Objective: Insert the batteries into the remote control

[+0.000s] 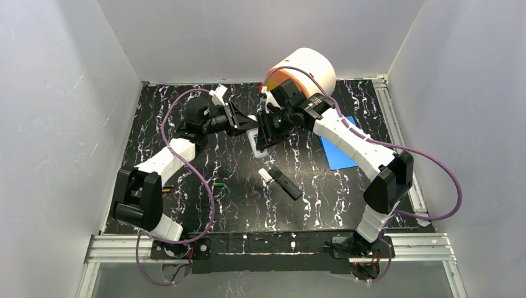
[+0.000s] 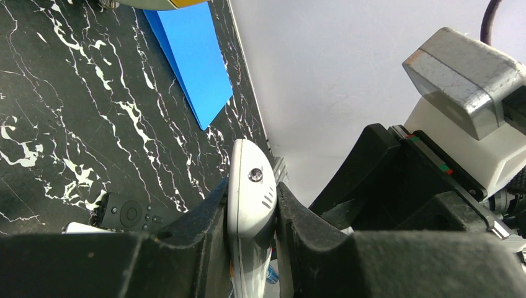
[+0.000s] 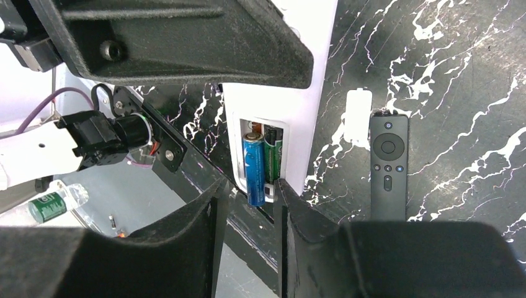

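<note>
My left jaws clamp the white remote [image 2: 249, 162]; my right jaws stand apart around its blue battery [image 3: 254, 166].

- The left gripper [image 2: 251, 208] is clamped on a white remote [image 2: 251, 180], held edge-on and upright.
- A black remote [image 2: 127, 214] lies on the marbled table [image 2: 62, 124].
- A blue sheet [image 2: 192, 62] lies by the table's edge, near the wall.

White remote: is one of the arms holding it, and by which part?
Yes. The left tool pinches the white remote between its fingers, just short of its rounded end. The right tool grips nothing; its fingers straddle the blue battery only partly in the remote.
</note>
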Robot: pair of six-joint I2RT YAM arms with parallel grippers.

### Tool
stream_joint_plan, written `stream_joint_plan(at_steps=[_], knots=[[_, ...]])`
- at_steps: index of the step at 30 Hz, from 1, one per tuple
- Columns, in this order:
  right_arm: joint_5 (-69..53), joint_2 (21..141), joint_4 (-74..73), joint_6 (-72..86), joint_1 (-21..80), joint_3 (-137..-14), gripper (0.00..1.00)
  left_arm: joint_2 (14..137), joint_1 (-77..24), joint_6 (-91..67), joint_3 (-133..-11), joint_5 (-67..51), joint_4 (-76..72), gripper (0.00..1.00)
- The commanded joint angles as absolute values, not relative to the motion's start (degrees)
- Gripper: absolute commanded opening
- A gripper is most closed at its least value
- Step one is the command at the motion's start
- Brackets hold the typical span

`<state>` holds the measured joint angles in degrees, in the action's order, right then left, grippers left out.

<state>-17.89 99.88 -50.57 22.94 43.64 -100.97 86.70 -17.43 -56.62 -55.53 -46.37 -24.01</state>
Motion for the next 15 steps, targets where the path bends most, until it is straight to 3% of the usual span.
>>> stream_joint_plan(at_steps=[1,6,15], knots=[[-16.44,98.19,-47.6,25.16,43.77,-104.64,0.43,84.8,-17.75,-59.74,-56.28,-47.3,-25.57,0.0],[-15.31,95.14,-42.97,28.31,42.95,-104.14,0.5,84.97,-17.67,-63.4,-57.55,-47.1,-25.62,0.0],[-11.82,75.98,-7.22,42.15,38.99,-80.42,0.86,84.26,-17.27,-74.32,-62.43,-44.21,-25.86,0.0]])
